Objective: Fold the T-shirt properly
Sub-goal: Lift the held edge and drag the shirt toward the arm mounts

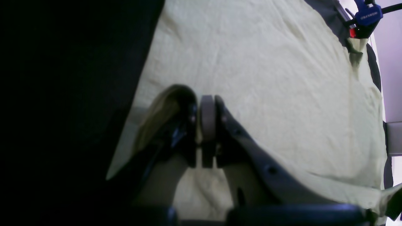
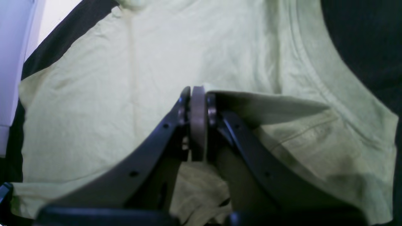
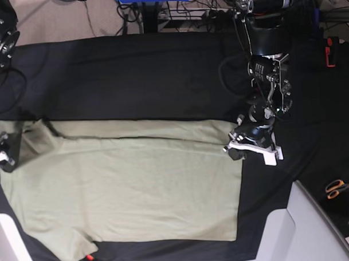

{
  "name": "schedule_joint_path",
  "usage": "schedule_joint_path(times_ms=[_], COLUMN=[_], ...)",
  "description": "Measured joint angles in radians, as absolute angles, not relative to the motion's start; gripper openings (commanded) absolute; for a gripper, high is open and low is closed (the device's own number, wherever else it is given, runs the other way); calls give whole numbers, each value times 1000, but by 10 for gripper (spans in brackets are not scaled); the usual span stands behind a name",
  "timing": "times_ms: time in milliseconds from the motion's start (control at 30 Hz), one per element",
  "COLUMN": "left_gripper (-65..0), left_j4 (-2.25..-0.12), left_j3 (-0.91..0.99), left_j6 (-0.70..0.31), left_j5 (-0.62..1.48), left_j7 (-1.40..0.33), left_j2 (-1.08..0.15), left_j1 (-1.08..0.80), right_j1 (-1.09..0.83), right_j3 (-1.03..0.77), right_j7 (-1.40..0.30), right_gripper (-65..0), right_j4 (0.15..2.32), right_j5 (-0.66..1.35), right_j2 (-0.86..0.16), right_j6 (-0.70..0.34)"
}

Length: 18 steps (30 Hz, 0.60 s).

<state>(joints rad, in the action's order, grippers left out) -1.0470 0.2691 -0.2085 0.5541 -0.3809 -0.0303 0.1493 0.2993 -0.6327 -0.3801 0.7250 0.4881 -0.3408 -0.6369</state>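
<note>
The pale green T-shirt (image 3: 125,184) lies spread across the black cloth (image 3: 132,74), with its far long edge doubled over. My left gripper (image 3: 235,146) is at the shirt's right far corner. In the left wrist view the left gripper (image 1: 207,100) is shut, and T-shirt (image 1: 267,78) fabric is pinched and draped over one finger. My right gripper (image 3: 2,152) is at the shirt's left end by the neckline. The right wrist view shows the right gripper (image 2: 198,91) shut on a raised fold of the T-shirt (image 2: 94,94), close to the curved neckline.
A blue clamp (image 1: 366,15) grips the cloth's edge beyond the shirt. Orange-handled scissors (image 3: 337,188) lie at the right. A pale raised panel (image 3: 292,229) borders the cloth at the near right. Cables and arm bases crowd the far edge.
</note>
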Motion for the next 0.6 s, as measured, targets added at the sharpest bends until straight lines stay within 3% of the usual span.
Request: schedule_joint_path(times_ms=[133, 433, 500, 600], left_gripper=[-650, -650, -650, -650], left_j4=[-1040, -966, -965, -963], left_j3=[269, 270, 270, 275], left_j6=[-209, -208, -208, -208], left_j5=[555, 554, 554, 554], left_j7=[-379, -379, -378, -377], left_j2=[-31, -20, -19, -19], left_j1=[162, 200, 214, 247], right_j1=[305, 330, 339, 355], right_j3=[-633, -633, -633, -633], right_j7=[-377, -299, -266, -235], right_gripper=[-650, -647, -603, -446], right_j4=[725, 675, 648, 612], right_j5=[485, 490, 491, 490], right_j2=[-338, -338, -339, -339], right_j6=[-577, -579, -579, -576])
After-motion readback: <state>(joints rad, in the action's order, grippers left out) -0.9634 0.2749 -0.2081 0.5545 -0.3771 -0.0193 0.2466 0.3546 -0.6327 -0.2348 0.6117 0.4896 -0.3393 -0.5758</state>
